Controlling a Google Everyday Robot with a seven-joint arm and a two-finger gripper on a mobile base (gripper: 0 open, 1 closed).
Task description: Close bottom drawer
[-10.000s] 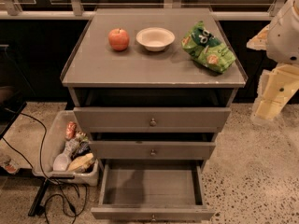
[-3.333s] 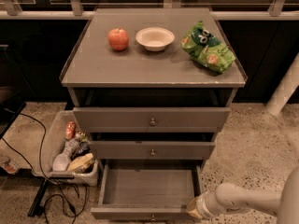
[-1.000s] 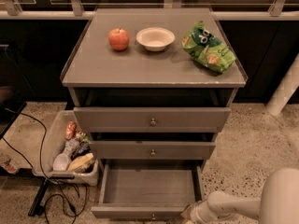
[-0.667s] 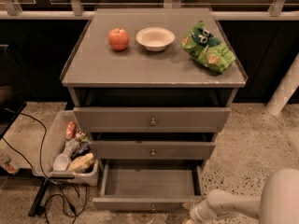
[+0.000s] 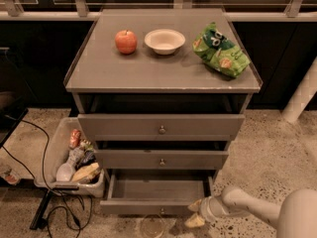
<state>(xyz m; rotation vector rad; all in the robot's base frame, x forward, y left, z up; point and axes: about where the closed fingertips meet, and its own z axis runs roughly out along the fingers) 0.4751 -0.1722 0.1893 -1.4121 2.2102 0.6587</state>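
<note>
The bottom drawer stands pulled out at the cabinet's foot (its knob facing outward), with the gripper, fingers spread and empty, at its front right corner.

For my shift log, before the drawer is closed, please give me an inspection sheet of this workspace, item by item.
Surface: cabinet top holds an apple, a bowl and a green snack bag.
Job's things: bottom drawer pulled out.
Clutter: bin of bottles on the floor, left of the cabinet.
Gripper: gripper low, at the right end of the bottom drawer's front, fingers apart.
Cables: black cables on the floor beside the bin.
Surroundings: speckled floor; white post at right.
</note>
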